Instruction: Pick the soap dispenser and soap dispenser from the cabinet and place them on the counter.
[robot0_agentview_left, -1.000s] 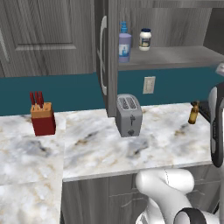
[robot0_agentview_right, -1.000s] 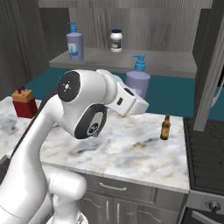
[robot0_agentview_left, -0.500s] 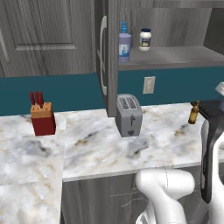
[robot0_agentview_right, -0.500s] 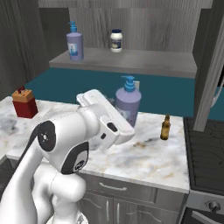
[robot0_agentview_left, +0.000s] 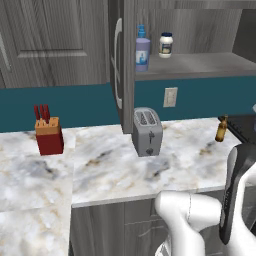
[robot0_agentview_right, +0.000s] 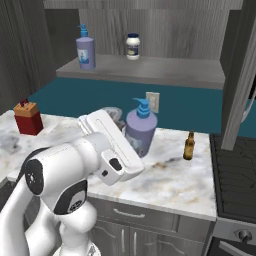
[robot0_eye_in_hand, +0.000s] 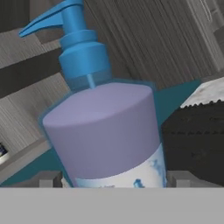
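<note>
One lavender soap dispenser (robot0_agentview_right: 85, 48) with a blue pump stands on the open cabinet's grey shelf (robot0_agentview_right: 165, 70), and shows in the left base view as the same soap dispenser (robot0_agentview_left: 142, 50). A second soap dispenser (robot0_agentview_right: 141, 130) hangs low over the marbled counter (robot0_agentview_right: 190, 180), its base hidden behind my white arm. In the hand view this soap dispenser (robot0_eye_in_hand: 109, 135) sits tilted between my fingertips (robot0_eye_in_hand: 48, 178). My gripper (robot0_eye_in_hand: 114, 179) is shut on it, jaws wide around its body.
A small white jar (robot0_agentview_right: 132, 46) stands on the shelf beside the first bottle. A brown bottle (robot0_agentview_right: 188, 145) is on the counter near the black stove (robot0_agentview_right: 235, 170). A toaster (robot0_agentview_left: 147, 132) and a red knife block (robot0_agentview_left: 48, 135) stand further left. The cabinet door (robot0_agentview_left: 117, 60) hangs open.
The arm has swung down, carrying the held soap dispenser from shelf height down towards the counter and slightly left in the right base view. The other bottle stayed put.
</note>
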